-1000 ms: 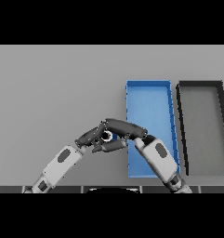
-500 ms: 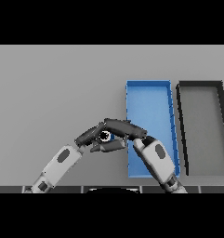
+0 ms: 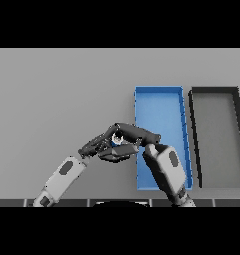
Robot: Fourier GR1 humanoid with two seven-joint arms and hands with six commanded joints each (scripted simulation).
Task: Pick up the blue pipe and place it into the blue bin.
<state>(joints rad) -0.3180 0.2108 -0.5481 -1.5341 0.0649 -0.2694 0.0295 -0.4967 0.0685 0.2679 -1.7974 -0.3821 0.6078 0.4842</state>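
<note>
A: How was the right hand (image 3: 134,133) set?

B: Its fingers were curled round the blue pipe (image 3: 117,140), which showed only as a small blue and white patch between the dark fingers, just left of the blue bin (image 3: 160,90) and near its lower left edge.

A: And the left hand (image 3: 97,146)?

B: It lay close under the pipe, touching or nearly touching the right hand. Whether its fingers gripped anything I could not tell.

A: What could have gone wrong?

B: I judged that the two hands might jam against each other and work the pipe loose, dropping it beside the bin. The pipe could also catch the bin's left wall, or stray toward the black bin (image 3: 215,91) on the far side of the blue one.
</note>
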